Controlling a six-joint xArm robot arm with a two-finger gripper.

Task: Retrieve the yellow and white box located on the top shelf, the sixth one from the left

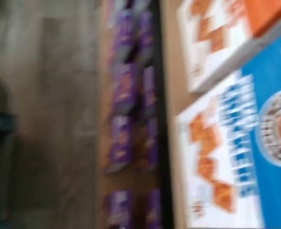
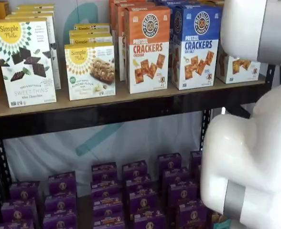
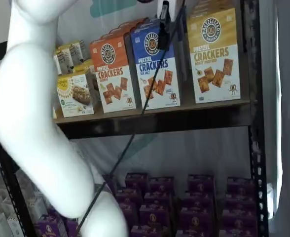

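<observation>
On the top shelf (image 3: 150,116), at its right end, the yellow and white box (image 3: 214,54) stands upright and untouched; nothing of the retrieval is done. My gripper (image 3: 163,15) shows only as dark fingers with a cable at the upper edge of a shelf view, and I judge the jaws spread wide, holding nothing. Just beside the target stands the blue box (image 3: 156,66), then the orange box (image 3: 113,74). My own arm (image 2: 255,143) blocks most of the target in a shelf view.
</observation>
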